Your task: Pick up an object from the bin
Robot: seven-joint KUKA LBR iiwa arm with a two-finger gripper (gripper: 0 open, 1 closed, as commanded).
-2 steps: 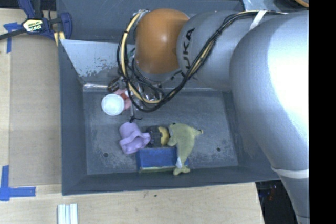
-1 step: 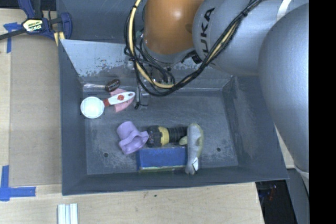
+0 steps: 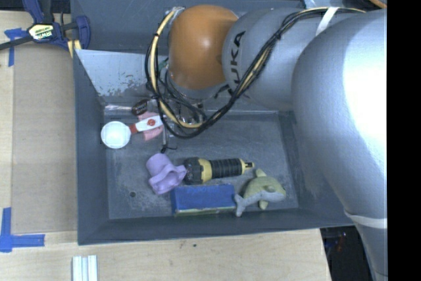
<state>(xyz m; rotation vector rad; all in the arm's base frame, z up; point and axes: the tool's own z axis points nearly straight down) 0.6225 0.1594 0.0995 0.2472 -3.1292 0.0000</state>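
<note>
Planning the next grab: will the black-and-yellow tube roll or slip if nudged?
Probably rolls: the tube looks round and lies on its side. The purple piece at one end and the blue block beside it may check that. It looks stiff, maybe slick.

small pink-and-white piece with a red spot (image 3: 148,126), lying at back left of the bin (image 3: 125,191) floor; white round disc (image 3: 116,135) flat just beside it on the left; lilac lumpy piece (image 3: 164,173) nearer the front, touching the end of a black-and-yellow cylinder (image 3: 217,169) lying on its side; blue flat block (image 3: 204,198) along the front wall; grey-green fish-like toy (image 3: 263,189) at the block's right end
</note>
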